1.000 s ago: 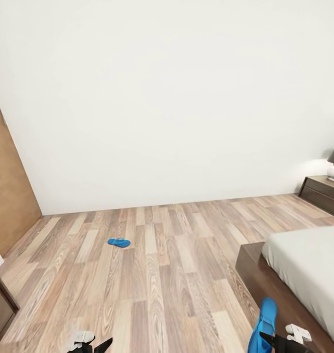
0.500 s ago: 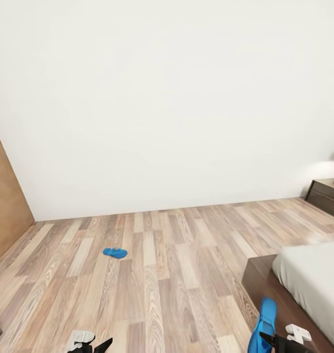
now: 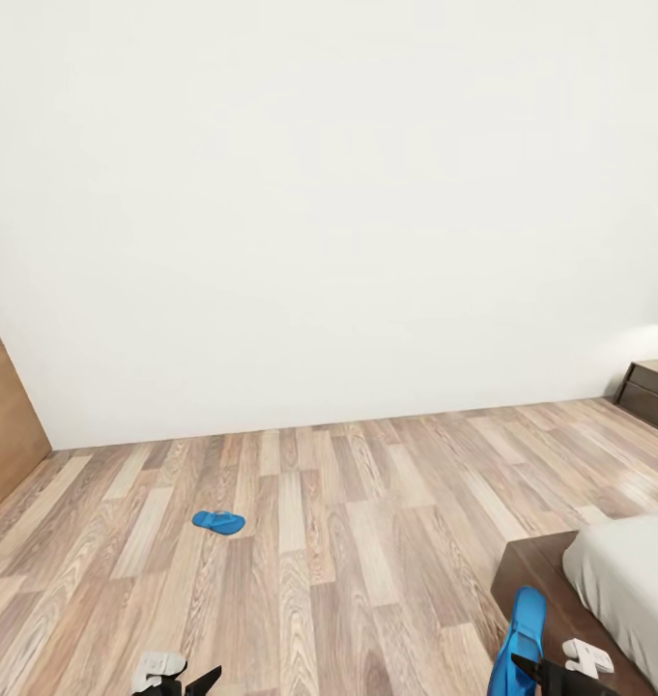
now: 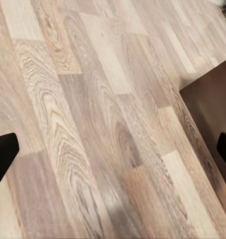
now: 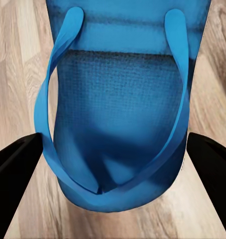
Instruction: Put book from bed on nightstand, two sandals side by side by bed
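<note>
One bright blue sandal (image 3: 218, 522) lies flat on the wood floor, left of centre and well away from the bed (image 3: 630, 580). The other sandal (image 3: 522, 633) hangs in my right gripper (image 3: 539, 672), near the bed's dark frame corner (image 3: 536, 580). In the right wrist view this sandal (image 5: 118, 114) sits strap-side up between the black fingers (image 5: 13, 174). My left gripper (image 3: 179, 681) is low at the left; its wrist view shows the gripper (image 4: 113, 149) open over bare floor. A nightstand (image 3: 652, 387) stands by the far wall at the right edge. The book is out of view.
A white wall closes the far side of the room. A brown wooden panel (image 3: 5, 435) stands at the left edge. Open wood-plank floor (image 3: 348, 541) stretches between the lying sandal and the bed. The dark frame corner (image 4: 212, 99) is close to my right gripper.
The whole picture has shifted as the camera moved: the floor sandal and bed sit lower, the nightstand has slid to the right edge. Both grippers hold as before.
</note>
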You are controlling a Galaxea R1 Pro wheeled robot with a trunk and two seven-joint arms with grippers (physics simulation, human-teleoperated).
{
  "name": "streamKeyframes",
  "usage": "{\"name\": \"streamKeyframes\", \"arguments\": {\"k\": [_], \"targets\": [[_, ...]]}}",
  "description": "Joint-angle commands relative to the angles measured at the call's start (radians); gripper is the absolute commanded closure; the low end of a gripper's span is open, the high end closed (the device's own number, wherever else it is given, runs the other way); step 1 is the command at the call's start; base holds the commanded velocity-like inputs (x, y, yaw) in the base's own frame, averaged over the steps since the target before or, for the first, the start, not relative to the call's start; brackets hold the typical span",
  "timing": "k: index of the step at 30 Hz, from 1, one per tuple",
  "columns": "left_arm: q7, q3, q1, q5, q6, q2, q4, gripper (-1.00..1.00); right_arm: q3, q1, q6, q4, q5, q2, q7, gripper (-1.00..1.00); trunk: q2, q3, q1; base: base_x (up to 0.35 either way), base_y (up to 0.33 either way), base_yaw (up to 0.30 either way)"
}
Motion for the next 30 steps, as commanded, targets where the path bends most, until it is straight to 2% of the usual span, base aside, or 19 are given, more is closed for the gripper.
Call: {"name": "streamKeyframes", "arguments": {"k": [1, 30], "targets": [[-0.005, 0.001, -0.001, 0.005, 0.005, 0.0, 0.001, -1.0, -0.007, -0.001, 0.01, -0.001, -0.004, 0.001, 0.005, 1.0, 0.0, -0.001, 0.0, 0.325, 0.0, 0.0], [-0.005, 0.001, -0.001, 0.005, 0.005, 0.0, 0.001, -1.0, -0.007, -0.001, 0.009, -0.001, -0.004, 0.001, 0.005, 1.0, 0.0, -0.001, 0.0, 0.325, 0.0, 0.0]]}}
